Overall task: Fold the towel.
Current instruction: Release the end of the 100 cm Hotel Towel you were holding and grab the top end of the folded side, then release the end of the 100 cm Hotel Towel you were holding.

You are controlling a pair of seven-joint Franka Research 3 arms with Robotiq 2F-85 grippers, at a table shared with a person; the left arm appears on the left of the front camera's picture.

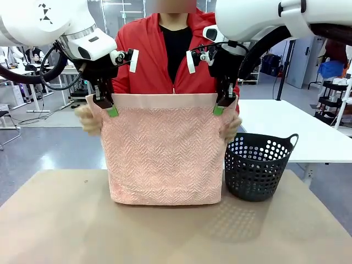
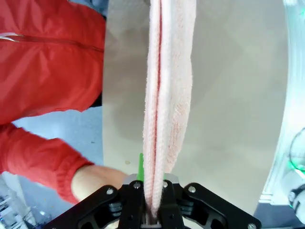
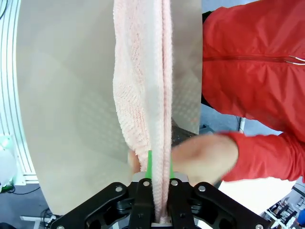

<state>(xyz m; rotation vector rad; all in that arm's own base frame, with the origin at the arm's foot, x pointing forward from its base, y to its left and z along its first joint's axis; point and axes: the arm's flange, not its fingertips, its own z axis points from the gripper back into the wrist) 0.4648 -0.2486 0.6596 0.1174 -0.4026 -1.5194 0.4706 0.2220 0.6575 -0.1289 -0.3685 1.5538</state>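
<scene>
Pink towel (image 1: 162,154) hangs doubled, banded edge up and level, both jaws pinching its top corners.

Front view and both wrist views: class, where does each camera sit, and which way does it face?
Front: between the arms, facing across the table at the person; both arms show.
Left wrist: on that arm, looking down the hanging towel past the left claw.
Right wrist: the same, past the right claw.
All share towel, table, person.
</scene>
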